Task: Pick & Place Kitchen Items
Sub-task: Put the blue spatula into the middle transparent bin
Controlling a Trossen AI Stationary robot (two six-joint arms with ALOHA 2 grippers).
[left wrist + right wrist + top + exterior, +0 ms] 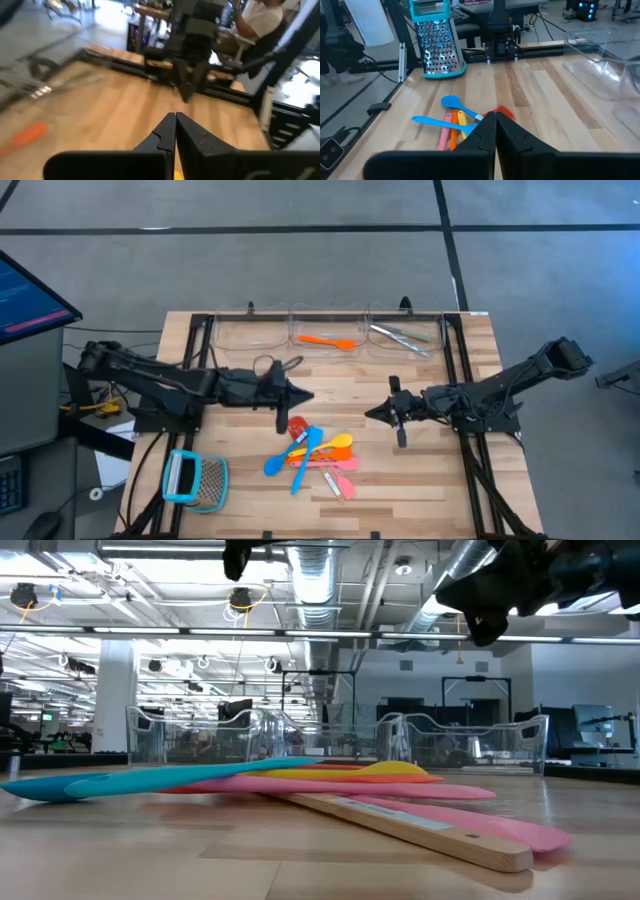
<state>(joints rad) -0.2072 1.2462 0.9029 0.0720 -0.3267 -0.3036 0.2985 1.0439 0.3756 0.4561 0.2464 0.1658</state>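
Big open workshop behind the table, ceiling ducts and lights everywhere, and someone in a white top sitting past the far edge in the left wrist view. On the wooden table (420,480) you've got three clear bins along the back: the middle bin (325,330) already has an orange utensil (326,340) in it, the right-hand bin (405,332) has the silvery metal piece (400,335), and the left-hand one looks empty from above. What's left to sort is the pile (315,452) near the middle front: blue, yellow, orange and pink spoons and spatulas plus the red-headed spatula (297,426), all overlapping. The teal-framed grater (195,480) sits well off to the front left, leave it alone. Both arms are hanging over the table with nothing in them: left gripper (303,394) is pinched fully closed just behind the pile, right gripper (372,414) is also closed, off to the pile's right. So my read is you're between picks, ready for the next item. You'll need to spread the fingers on whichever arm goes, then drop onto something at the edge of the heap. I'd go for the red-headed spatula since it's nearest the left gripper and on the outside. Watch the stacking, grabbing a buried handle could drag the neighbours along.
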